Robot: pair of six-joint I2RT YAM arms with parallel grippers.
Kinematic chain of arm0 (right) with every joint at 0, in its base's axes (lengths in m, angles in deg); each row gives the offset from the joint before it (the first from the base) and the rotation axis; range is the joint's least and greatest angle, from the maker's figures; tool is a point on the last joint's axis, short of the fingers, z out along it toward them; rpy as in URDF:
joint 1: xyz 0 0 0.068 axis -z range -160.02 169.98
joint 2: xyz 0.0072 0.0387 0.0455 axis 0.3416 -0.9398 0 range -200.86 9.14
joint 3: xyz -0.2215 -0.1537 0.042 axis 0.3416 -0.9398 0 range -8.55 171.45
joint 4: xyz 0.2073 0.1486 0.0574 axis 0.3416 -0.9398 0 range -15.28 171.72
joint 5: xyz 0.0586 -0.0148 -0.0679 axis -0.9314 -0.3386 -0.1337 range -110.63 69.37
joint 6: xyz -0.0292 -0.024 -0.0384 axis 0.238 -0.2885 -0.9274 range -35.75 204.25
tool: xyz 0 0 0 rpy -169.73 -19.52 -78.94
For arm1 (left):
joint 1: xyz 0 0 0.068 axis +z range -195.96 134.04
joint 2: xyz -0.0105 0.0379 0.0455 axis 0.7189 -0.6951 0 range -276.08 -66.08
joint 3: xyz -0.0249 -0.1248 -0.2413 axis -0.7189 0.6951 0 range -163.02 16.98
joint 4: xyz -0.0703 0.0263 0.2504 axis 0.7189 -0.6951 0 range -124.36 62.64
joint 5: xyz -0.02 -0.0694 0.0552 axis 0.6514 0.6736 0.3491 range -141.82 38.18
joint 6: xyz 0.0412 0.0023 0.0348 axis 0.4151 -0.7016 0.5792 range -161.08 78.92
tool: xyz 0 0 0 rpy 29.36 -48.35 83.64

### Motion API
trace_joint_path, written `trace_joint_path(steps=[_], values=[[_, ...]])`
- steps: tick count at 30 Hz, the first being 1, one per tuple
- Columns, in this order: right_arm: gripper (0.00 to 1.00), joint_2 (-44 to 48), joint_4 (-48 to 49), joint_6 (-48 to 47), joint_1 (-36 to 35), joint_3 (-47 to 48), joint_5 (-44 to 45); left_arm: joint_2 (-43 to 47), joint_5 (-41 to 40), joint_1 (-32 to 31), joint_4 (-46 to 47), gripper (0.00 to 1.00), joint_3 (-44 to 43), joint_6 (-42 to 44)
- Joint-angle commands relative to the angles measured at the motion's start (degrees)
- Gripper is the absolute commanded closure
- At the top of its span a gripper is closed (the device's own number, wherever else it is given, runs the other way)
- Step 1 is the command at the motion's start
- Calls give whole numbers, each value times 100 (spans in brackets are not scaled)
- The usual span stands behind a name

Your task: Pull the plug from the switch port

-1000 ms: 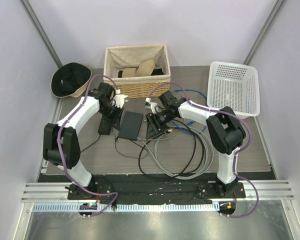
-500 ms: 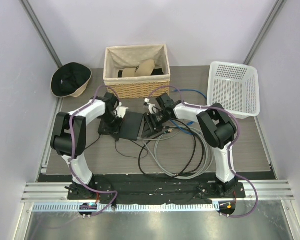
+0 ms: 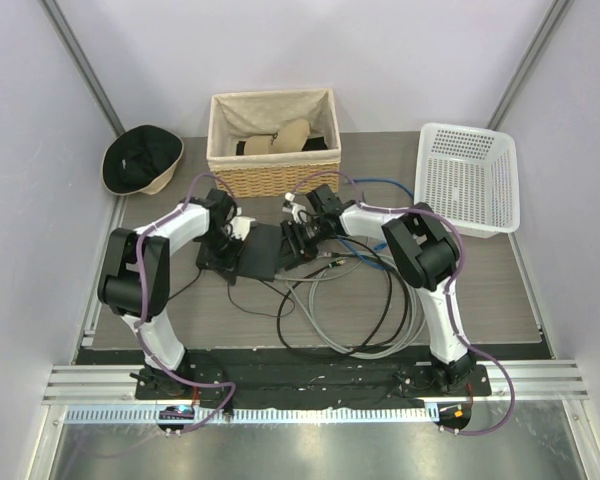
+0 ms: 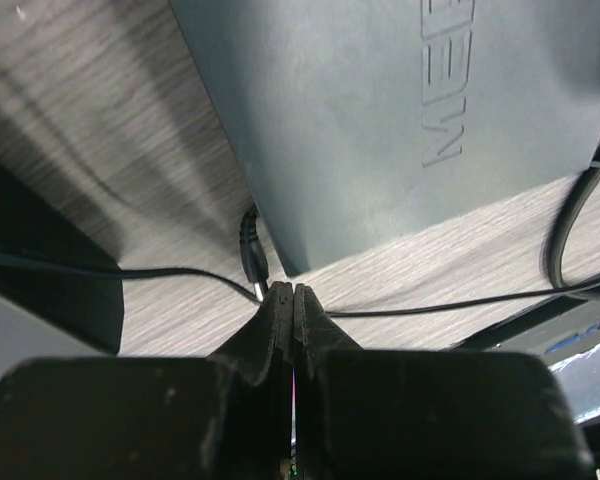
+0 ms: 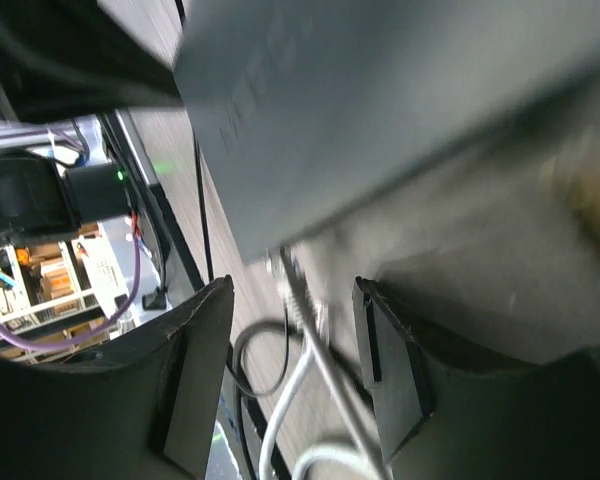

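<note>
While left end effector point(image 4: 293, 290) sits clenched just off the switch point(image 4: 380, 120) corner beside the plug point(image 4: 251, 243), right end effector point(image 5: 292, 290) is released, straddling a blurred cable point(image 5: 328, 388); port hidden.

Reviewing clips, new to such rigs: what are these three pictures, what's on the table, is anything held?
Two robot arms, each with a two-finger gripper. One camera looks down from above; one sits on each wrist. On the table: a flat black switch, coiled cables, a wicker basket, a white basket, a hat. The left gripper is shut beside a small plug at the switch's corner. The right gripper is open, a cable between its fingers, holding nothing.
</note>
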Motion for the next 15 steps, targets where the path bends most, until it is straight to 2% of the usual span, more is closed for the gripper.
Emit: trace_joint_path(steps=[1, 7, 15], values=[[40, -575, 211, -20, -22, 824, 264, 419, -10, 7, -116, 100, 43, 64], [40, -1095, 202, -28, -22, 1784, 247, 832, 17, 7, -371, 100, -62, 144], [40, -296, 158, -362, 40, 774, -25, 289, 95, 7, -126, 100, -474, -102]])
